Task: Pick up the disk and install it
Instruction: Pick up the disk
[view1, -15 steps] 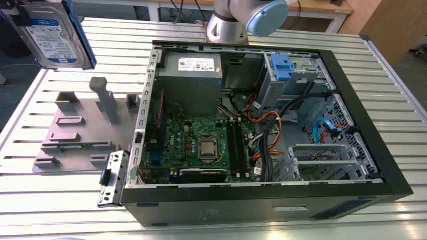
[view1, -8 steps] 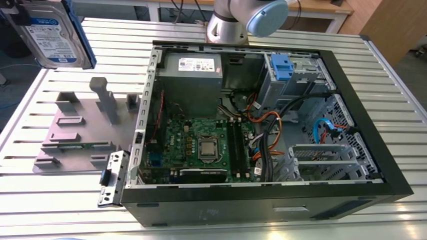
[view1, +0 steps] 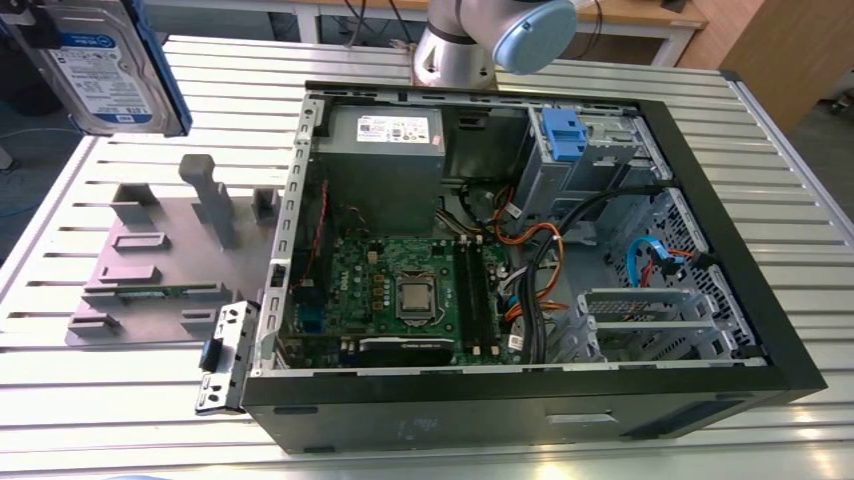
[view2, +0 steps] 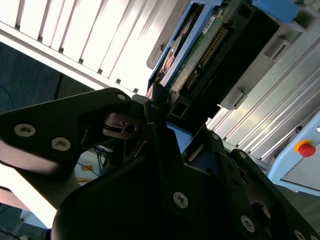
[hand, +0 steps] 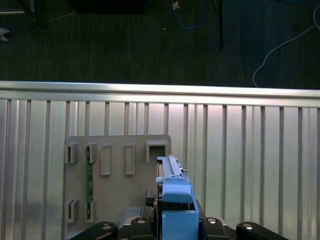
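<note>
The disk (view1: 100, 65) hangs high in the air at the exterior view's upper left, above the table's far corner. It is silver with a blue-and-white label and a blue rail on its edge. In the first wrist view the disk (hand: 172, 197) stands edge-on with its blue rail toward the camera, and my gripper (hand: 172, 222) is shut on it above the grey holder plate (hand: 117, 150). In the second wrist view the black fingers (view2: 152, 112) clamp the disk (view2: 210, 47), whose circuit-board side and connector show.
An open black computer case (view1: 787, 370) lies on the slatted metal table (view1: 801, 200), with its motherboard (view1: 400, 290), grey power-supply box (view1: 387, 130) and a drive bay with a blue latch (view1: 561, 135). The grey holder plate (view1: 160, 260) with upright slots sits to the exterior view's left.
</note>
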